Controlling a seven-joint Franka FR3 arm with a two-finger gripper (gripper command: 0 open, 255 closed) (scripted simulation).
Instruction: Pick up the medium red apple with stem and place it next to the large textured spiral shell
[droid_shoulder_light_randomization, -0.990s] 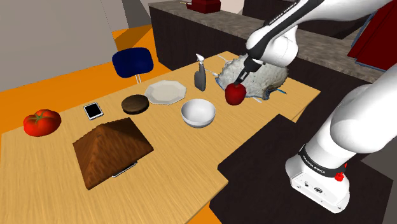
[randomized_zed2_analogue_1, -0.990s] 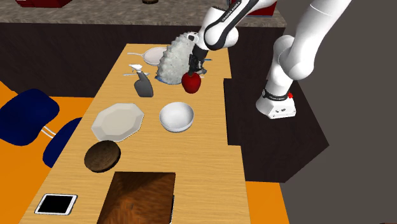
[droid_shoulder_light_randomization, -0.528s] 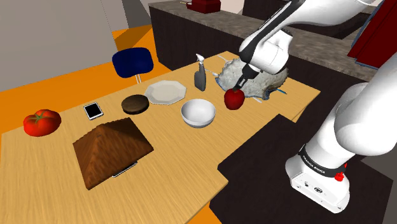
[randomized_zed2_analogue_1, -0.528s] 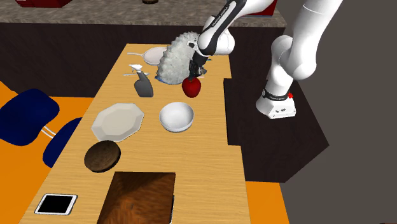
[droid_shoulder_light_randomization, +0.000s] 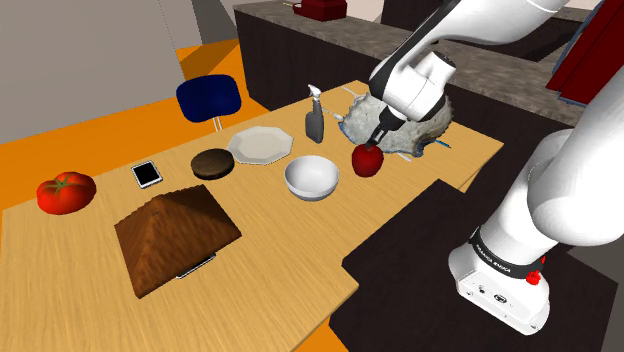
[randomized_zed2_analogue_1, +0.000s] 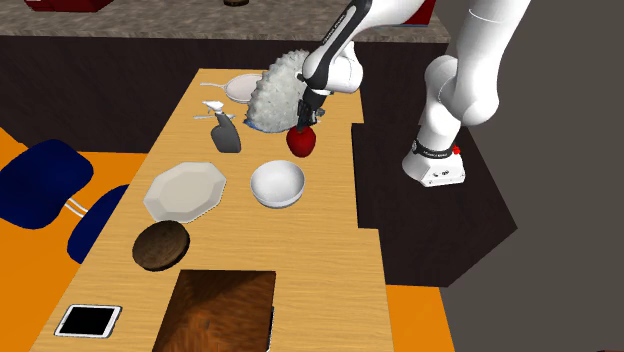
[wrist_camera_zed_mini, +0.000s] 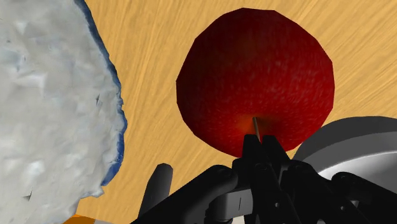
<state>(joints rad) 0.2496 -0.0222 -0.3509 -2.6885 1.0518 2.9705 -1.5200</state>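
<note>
My gripper (wrist_camera_zed_mini: 259, 144) is pinched together on the stem of the red apple (wrist_camera_zed_mini: 254, 73), directly beneath my hand at the pale wooden table (wrist_camera_zed_mini: 153, 38). The grey-white shell (wrist_camera_zed_mini: 51, 95) lies just beside it. Beyond my hand run a dark counter (droid_shoulder_light_randomization: 285, 55) and orange floor (droid_shoulder_light_randomization: 60, 150).

Your robot's arm (droid_shoulder_light_randomization: 565, 180) is glossy white, built of rounded, bulging links with dark joints. Just above the stand (droid_shoulder_light_randomization: 420, 265), its foot wears a black band with tiny white lettering and a small red spot. Its gripper (wrist_camera_zed_mini: 259, 146) is all black.
</note>
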